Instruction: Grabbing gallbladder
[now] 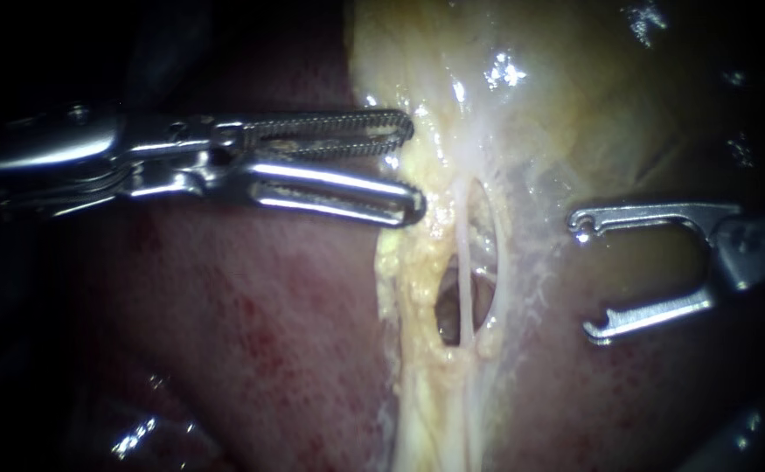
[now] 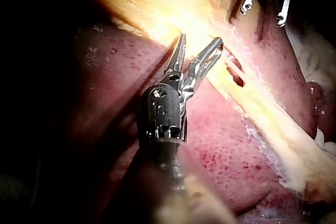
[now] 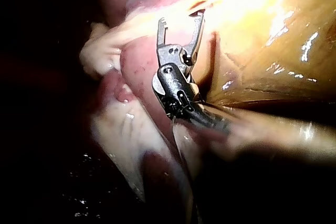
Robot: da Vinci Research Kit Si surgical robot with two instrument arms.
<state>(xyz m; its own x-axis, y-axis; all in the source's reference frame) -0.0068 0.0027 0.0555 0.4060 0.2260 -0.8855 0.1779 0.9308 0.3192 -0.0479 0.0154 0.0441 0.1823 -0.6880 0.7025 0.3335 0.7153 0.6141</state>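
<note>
Just ahead of the left instrument (image 1: 413,168), its toothed jaws spread and empty, lies the yellow gallbladder (image 1: 574,96); across it, the right instrument (image 1: 586,276) holds its jaws wide, gripping nothing.

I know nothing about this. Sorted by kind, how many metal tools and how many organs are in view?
Metal instruments: 2 (left instrument, right instrument, both with jaws open)
Organs: 2 (dark red liver, yellowish gallbladder)
Total: 4
</note>
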